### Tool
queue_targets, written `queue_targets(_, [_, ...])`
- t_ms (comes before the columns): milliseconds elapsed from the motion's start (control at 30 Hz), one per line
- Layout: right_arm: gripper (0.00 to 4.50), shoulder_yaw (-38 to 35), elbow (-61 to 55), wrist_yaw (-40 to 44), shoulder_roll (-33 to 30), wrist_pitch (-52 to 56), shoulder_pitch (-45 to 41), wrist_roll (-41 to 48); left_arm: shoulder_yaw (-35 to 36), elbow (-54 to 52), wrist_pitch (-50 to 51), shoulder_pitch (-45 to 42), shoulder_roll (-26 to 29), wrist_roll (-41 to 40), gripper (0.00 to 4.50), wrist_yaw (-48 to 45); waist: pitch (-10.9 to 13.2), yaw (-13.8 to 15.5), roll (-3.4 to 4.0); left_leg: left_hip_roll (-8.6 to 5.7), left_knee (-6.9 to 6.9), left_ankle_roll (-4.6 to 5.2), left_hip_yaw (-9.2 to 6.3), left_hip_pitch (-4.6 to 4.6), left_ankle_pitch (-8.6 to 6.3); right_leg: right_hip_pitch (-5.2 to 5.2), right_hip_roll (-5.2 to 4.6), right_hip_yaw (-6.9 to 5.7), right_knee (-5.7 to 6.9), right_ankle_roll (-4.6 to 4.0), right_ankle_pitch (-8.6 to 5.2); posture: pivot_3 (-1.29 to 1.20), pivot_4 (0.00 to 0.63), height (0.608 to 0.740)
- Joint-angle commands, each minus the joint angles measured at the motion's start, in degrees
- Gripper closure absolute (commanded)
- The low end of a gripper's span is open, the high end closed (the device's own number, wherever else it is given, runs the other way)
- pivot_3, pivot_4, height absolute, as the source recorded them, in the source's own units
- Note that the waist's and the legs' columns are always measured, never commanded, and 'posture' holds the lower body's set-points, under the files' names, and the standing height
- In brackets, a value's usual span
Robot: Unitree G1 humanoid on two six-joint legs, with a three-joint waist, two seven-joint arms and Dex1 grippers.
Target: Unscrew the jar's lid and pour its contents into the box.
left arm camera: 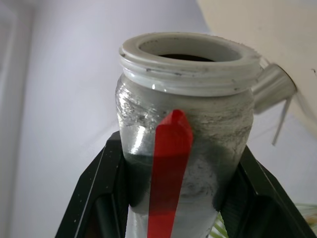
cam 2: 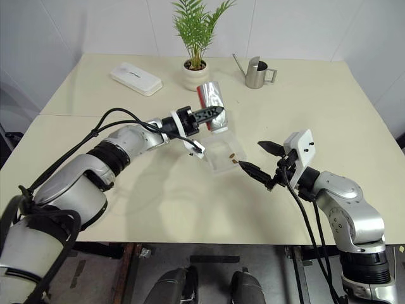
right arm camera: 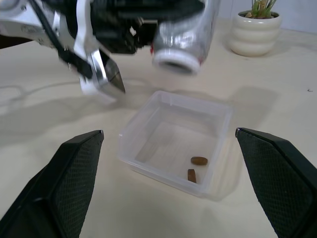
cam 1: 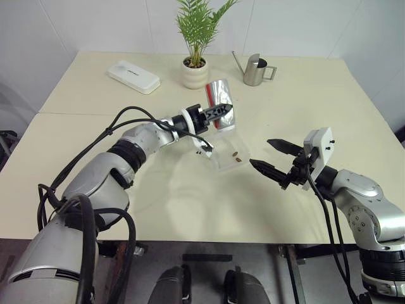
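My left gripper point(cam 1: 221, 111) is shut on the jar point(cam 1: 220, 101), a silver jar with a red stripe and a white threaded rim point(left arm camera: 190, 62). The jar is tipped over, its open mouth point(right arm camera: 173, 62) hanging above the far edge of the box point(cam 1: 223, 163). The box is a shallow clear tray on the table, and two brown pellets of the contents point(right arm camera: 199, 160) lie in its near corner. My right gripper point(cam 1: 261, 152) stands open just right of the box, with nothing between its fingers. The lid is out of view.
At the back of the table stand a white oblong case point(cam 1: 133, 76), a potted plant point(cam 1: 195, 63) and a steel watering can point(cam 1: 255, 69). The plant pot is close behind the jar. The table's front edge point(cam 1: 209, 239) runs below the arms.
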Motion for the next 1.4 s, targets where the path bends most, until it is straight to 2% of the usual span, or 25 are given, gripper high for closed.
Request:
queue_targets(33, [0.01,-0.8,-1.7,1.1,-0.3,-0.5,0.2,1.3,12.0,-2.7,-11.1,2.7,2.6,-20.1,2.6,-15.1,0.0,-0.1,0.0,0.0,0.05,0.01,0.01,0.0,-0.01,0.0,-0.02,0.0,0.01,0.0,0.0,0.0,0.15,0.74])
queue_targets(100, [0.01,-0.9,-1.4,1.5,-0.5,-0.6,0.2,1.2,19.1,-4.2,-13.5,6.2,2.8,-32.6,2.6,-26.5,0.0,-0.3,0.02,0.0,0.15,0.01,0.0,0.03,-0.02,0.04,-0.4,-0.04,0.07,0.0,0.0,0.0,0.15,0.74])
queue_targets(133, [0.01,-0.9,-1.1,1.7,-0.5,-0.7,0.1,1.0,24.1,-5.7,-11.1,8.7,1.8,-41.9,2.6,-35.3,0.0,-0.4,0.02,-0.01,0.17,0.02,0.0,0.09,-0.02,0.1,-0.48,-0.08,0.11,0.0,0.0,0.0,0.15,0.74])
queue_targets(200, [0.01,-0.9,-0.6,2.0,-0.5,-0.9,-0.2,0.8,32.1,-9.3,-3.9,12.9,0.3,-56.0,2.6,-49.1,0.0,-0.7,0.02,-0.03,0.29,0.02,-0.02,0.13,-0.02,0.17,-0.5,-0.12,0.2,0.0,0.0,0.0,0.15,0.74])
queue_targets(233, [0.01,-0.9,-0.4,2.3,-0.6,-1.1,-0.3,0.7,36.7,-12.0,5.0,14.6,-0.7,-62.6,2.6,-54.9,0.0,-0.7,0.02,-0.03,0.32,0.02,-0.04,0.16,-0.02,0.23,-0.49,-0.14,0.21,0.0,0.0,0.0,0.15,0.74])
queue_targets(300, [0.01,-0.4,0.3,3.3,-0.8,-1.9,-0.9,0.1,46.8,-15.3,20.8,17.9,-0.9,-73.5,2.6,-57.9,0.0,-1.1,0.02,-0.08,0.42,0.06,-0.1,0.17,0.0,0.27,-0.38,-0.19,0.33,0.0,0.0,0.0,0.15,0.74])
queue_targets(367, [0.01,0.1,0.9,4.1,-0.9,-2.5,-1.4,-0.5,54.3,-19.2,29.4,21.9,-0.2,-79.4,2.6,-56.5,0.0,-1.6,0.01,-0.11,0.41,0.12,-0.13,0.18,0.05,0.3,-0.17,-0.15,0.36,0.05,0.03,0.0,0.15,0.74])
queue_targets(533, [0.01,1.3,2.8,5.7,-0.5,-3.4,-3.4,-1.3,65.4,-29.3,38.6,32.6,1.1,-83.2,2.6,-49.4,0.0,-2.3,-0.03,-0.14,0.28,0.11,-0.11,0.37,0.06,0.36,-0.13,-0.07,0.41,0.1,0.06,0.0,0.15,0.74])
queue_targets(600, [0.01,1.9,3.7,6.1,-0.2,-3.6,-4.3,-1.4,69.0,-32.2,34.4,36.7,0.2,-84.9,2.6,-48.7,-0.1,-2.4,-0.05,-0.14,0.28,0.11,-0.11,0.37,0.06,0.36,-0.12,-0.04,0.43,0.11,0.06,0.0,0.15,0.74])
queue_targets(700, [0.01,2.9,5.2,6.9,0.2,-4.2,-5.7,-1.9,71.7,-34.4,33.6,41.7,-0.1,-84.9,2.6,-46.7,-0.1,-1.7,-0.2,-0.14,0.32,0.11,-0.12,0.37,0.05,0.39,-0.12,-0.03,0.41,0.11,0.06,0.0,0.15,0.74])
queue_targets(967, [0.01,4.5,7.1,7.7,1.2,-4.9,-8.1,-2.5,75.8,-34.6,31.2,46.4,-1.8,-87.5,2.6,-46.1,-0.2,-1.1,-0.34,-0.29,0.27,-0.09,-0.2,0.36,-0.08,0.41,-0.37,0.0,0.38,0.17,0.14,0.0,0.15,0.74])
queue_targets(1033, [0.0,4.6,7.2,7.9,1.3,-4.9,-8.3,-2.5,75.7,-34.5,30.8,47.1,-1.8,-87.7,1.87,-46.4,-0.2,-1.2,-0.34,-0.29,0.24,-0.07,-0.2,0.37,-0.07,0.41,-0.35,-0.02,0.38,0.17,0.14,0.0,0.15,0.74])
queue_targets(1233, [0.0,4.8,7.5,9.0,1.3,-4.8,-8.7,-2.5,75.4,-34.8,30.3,48.5,-1.3,-87.2,0.04,-47.0,-0.2,-1.5,-0.34,-0.28,0.19,0.07,-0.15,0.38,0.01,0.38,-0.29,-0.06,0.36,0.17,0.14,0.0,0.15,0.74])
queue_targets(1400, [0.0,5.0,7.3,11.2,0.5,-5.6,-8.7,-2.7,75.2,-38.8,31.6,52.8,0.5,-86.7,0.04,-48.9,-0.2,-1.6,-0.34,-0.27,0.18,0.06,-0.14,0.38,0.0,0.37,-0.29,-0.04,0.36,0.17,0.14,0.0,0.15,0.74])
